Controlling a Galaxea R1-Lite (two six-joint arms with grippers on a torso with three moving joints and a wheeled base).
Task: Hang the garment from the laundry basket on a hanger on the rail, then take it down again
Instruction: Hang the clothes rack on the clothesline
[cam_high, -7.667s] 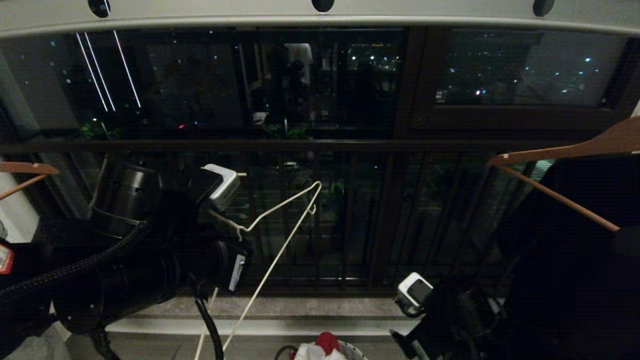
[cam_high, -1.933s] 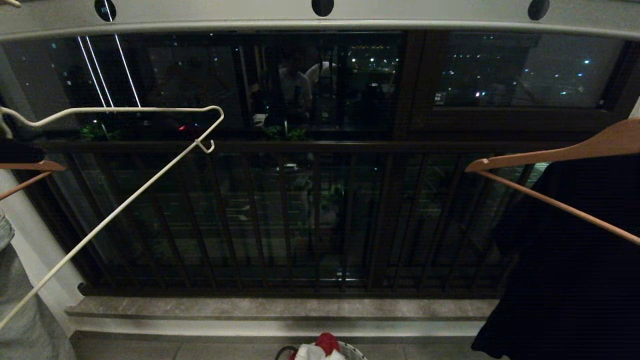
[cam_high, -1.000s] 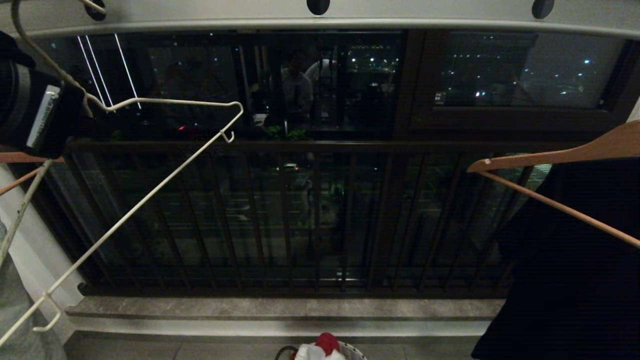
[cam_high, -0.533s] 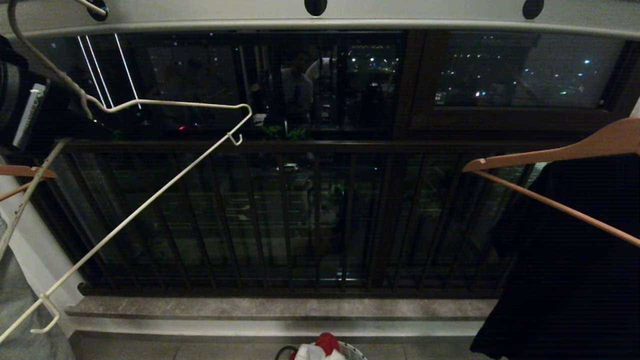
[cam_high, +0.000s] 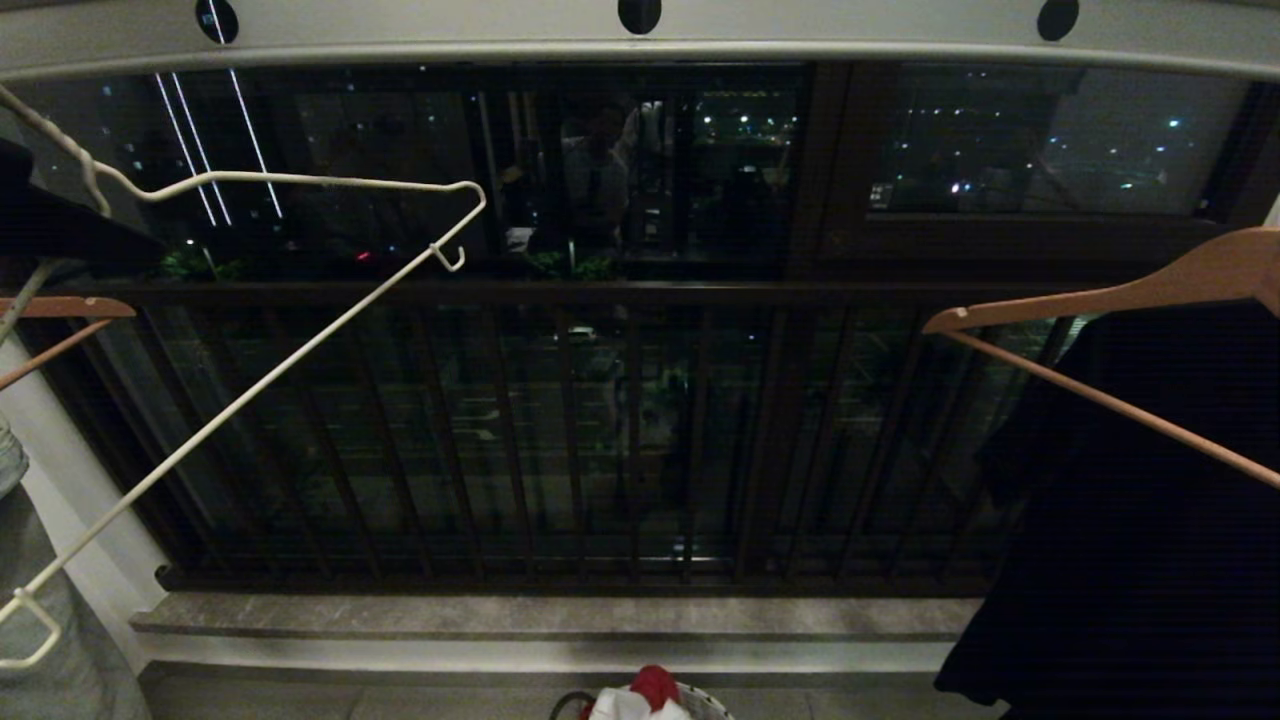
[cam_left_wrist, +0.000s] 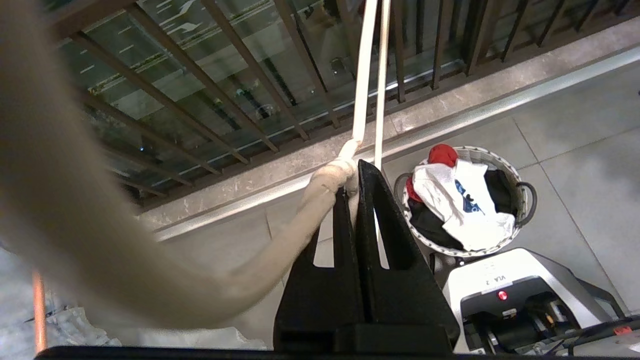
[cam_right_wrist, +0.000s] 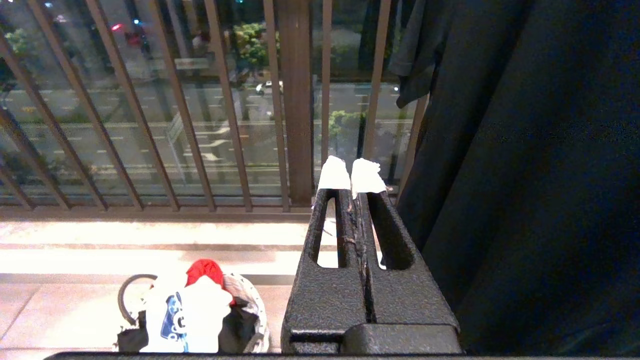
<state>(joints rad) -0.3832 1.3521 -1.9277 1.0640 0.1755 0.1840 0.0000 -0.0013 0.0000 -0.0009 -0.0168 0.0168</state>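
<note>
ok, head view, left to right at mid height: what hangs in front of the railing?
Brown wooden hanger tip at the left edge → thin white wire hanger → brown wooden hanger → black garment hanging on it.

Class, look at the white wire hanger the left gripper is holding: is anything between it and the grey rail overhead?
Nothing visible is. The left gripper is shut on the wire hanger at its twisted neck, just below the rail. The wooden hangers hang off to the sides.
</note>
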